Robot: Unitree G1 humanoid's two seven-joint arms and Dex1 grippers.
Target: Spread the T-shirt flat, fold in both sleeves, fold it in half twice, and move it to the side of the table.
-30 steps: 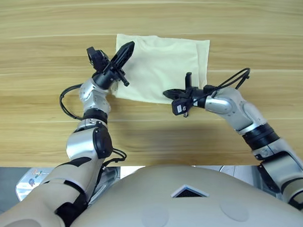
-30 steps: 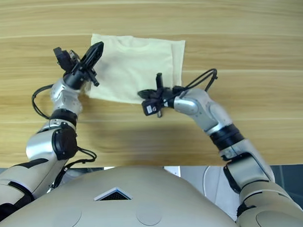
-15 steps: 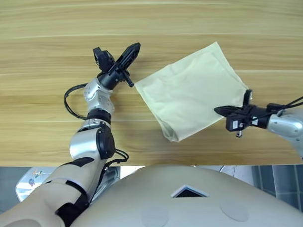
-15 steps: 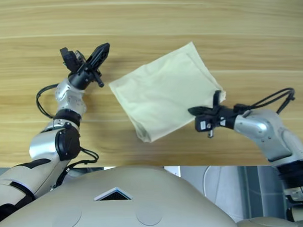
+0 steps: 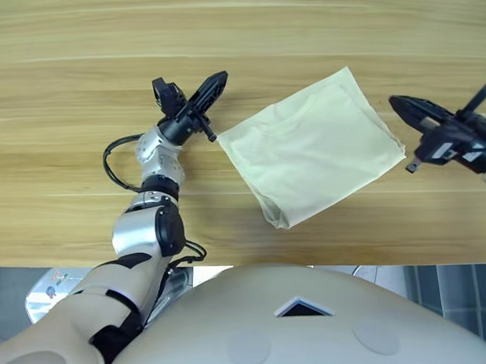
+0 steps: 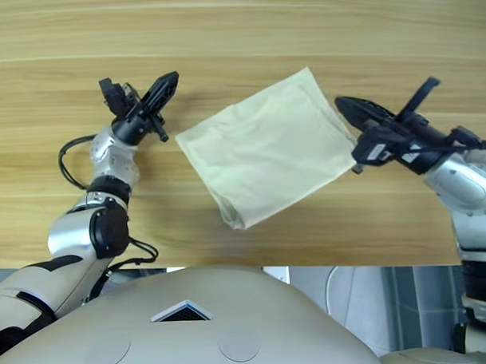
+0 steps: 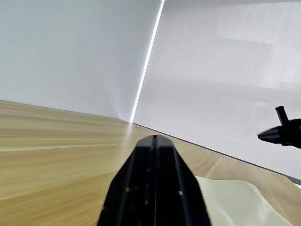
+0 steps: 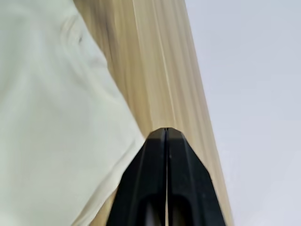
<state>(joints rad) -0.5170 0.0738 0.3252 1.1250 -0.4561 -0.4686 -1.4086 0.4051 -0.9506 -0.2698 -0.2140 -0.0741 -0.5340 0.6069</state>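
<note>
Wood counter (image 5: 62, 44), folded T-shirt (image 5: 314, 151) lying skewed.
Both clenched, empty: left pincer (image 5: 217, 77), right pincer (image 5: 400, 105). Nudge it sideways by one edge, keeping folds stacked.

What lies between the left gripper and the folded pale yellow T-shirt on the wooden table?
Only bare light wooden table: the left gripper is beside the folded pale yellow T-shirt, not touching it, as the left eye view shows.
</note>
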